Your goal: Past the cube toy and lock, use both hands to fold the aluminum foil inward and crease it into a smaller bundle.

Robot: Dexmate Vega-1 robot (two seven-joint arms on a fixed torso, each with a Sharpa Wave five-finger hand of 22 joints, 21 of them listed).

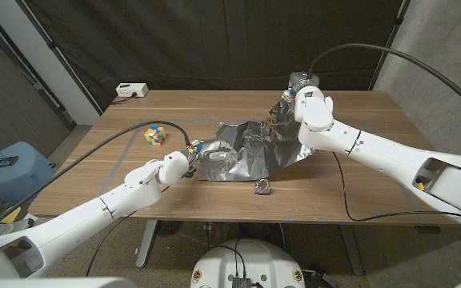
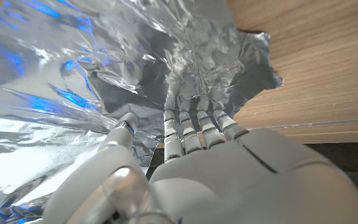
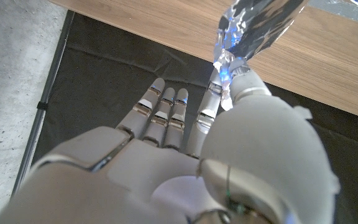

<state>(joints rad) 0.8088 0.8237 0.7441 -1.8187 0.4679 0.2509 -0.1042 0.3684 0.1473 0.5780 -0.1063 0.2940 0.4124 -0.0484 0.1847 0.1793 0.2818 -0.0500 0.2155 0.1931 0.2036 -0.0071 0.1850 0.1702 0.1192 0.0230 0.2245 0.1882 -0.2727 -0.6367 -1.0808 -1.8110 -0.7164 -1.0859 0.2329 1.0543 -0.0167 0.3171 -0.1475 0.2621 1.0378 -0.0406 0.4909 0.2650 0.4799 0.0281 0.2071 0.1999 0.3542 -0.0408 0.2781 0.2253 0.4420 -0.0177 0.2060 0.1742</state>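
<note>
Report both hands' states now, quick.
Left hand: fingers pressing on the near-left part of the aluminum foil; a grip cannot be told.
Right hand: pinching the foil's far corner, lifted off the table.

Silver crinkled foil [image 1: 250, 148], multicoloured cube toy [image 1: 155, 134], brown wood-grain table [image 1: 374, 192], white hands.
</note>
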